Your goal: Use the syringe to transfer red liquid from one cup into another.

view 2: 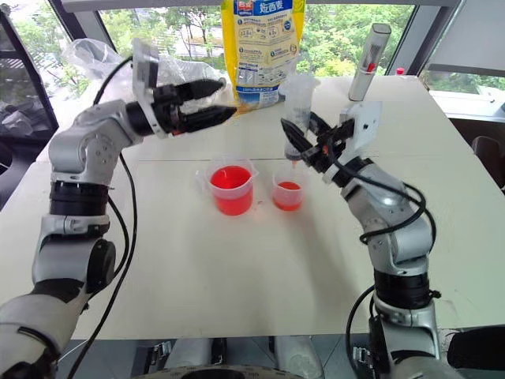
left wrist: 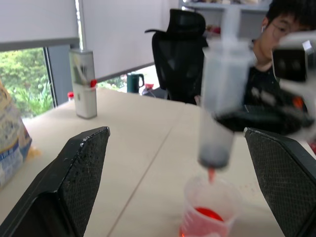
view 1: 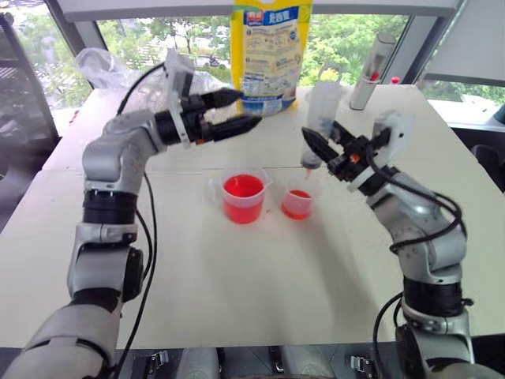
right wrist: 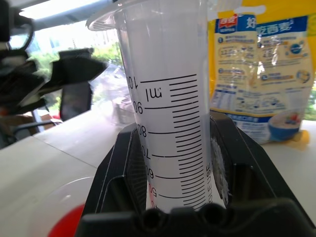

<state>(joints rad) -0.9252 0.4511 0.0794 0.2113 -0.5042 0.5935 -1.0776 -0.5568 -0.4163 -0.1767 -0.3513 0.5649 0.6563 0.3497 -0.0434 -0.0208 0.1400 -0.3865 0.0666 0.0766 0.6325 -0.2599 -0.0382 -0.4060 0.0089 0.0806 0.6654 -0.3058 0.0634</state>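
Red liquid (view 1: 242, 187) fills the handled beaker (view 1: 243, 199) on the white surface (view 1: 237, 284), and a shallower pool sits in the small cup (view 1: 297, 204) just beside it. Over that cup the right pincer (view 1: 319, 151) clamps the syringe (view 1: 323, 110) upright, its red-stained tip pointing down above the cup's mouth. Off to the left hangs the left pincer (view 1: 229, 112), spread wide and holding nothing. Behind stands a yellow bag (view 1: 271, 51) (printed packaging).
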